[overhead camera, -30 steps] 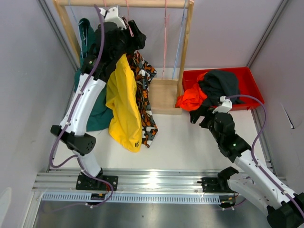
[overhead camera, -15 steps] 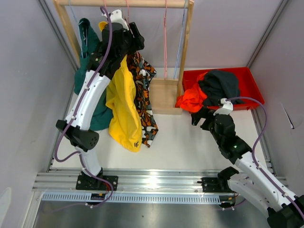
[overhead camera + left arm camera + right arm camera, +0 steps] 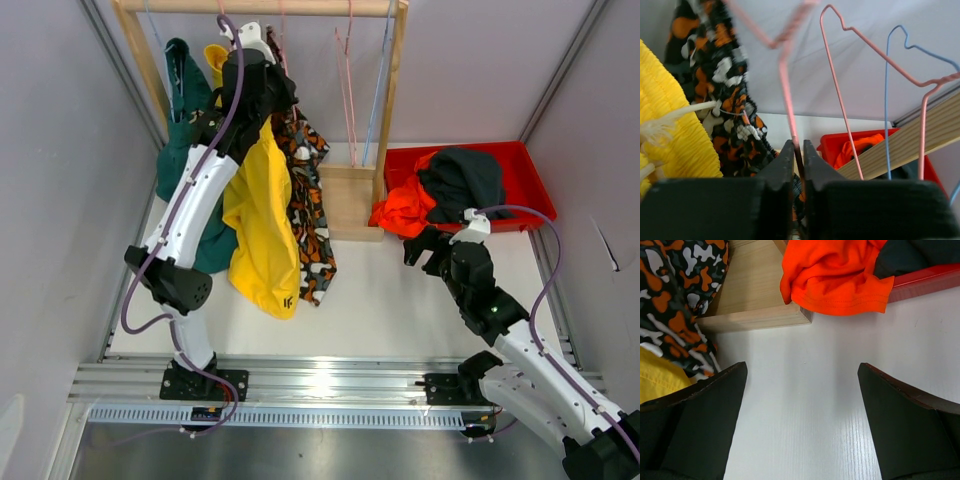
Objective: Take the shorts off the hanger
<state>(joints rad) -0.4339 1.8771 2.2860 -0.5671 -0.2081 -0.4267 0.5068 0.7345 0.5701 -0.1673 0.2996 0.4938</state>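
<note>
Three pairs of shorts hang from the wooden rack's rail point(image 3: 300, 7): dark green point(image 3: 190, 170), yellow point(image 3: 262, 230) and orange-black-white patterned point(image 3: 312, 215). My left gripper point(image 3: 268, 78) is up at the rail, shut on the thin pink wire hanger point(image 3: 785, 75) that carries the patterned shorts point(image 3: 725, 75); the wire runs down between the jaws of the left gripper point(image 3: 797, 145). Yellow shorts point(image 3: 675, 135) hang just left of it. Bright orange shorts point(image 3: 403, 212) and black shorts point(image 3: 460, 175) lie in the red bin point(image 3: 528, 175). My right gripper point(image 3: 425, 245) hovers open above the table, empty point(image 3: 802, 385).
An empty pink hanger point(image 3: 850, 90) and an empty blue hanger point(image 3: 886, 100) dangle right of the held one. The rack's wooden base block point(image 3: 345, 200) stands between the hanging shorts and the bin. Grey walls close in on both sides.
My left gripper has come down a little and closed from open onto the pink hanger wire. The patterned shorts have swung a little right. The right arm has barely moved.
</note>
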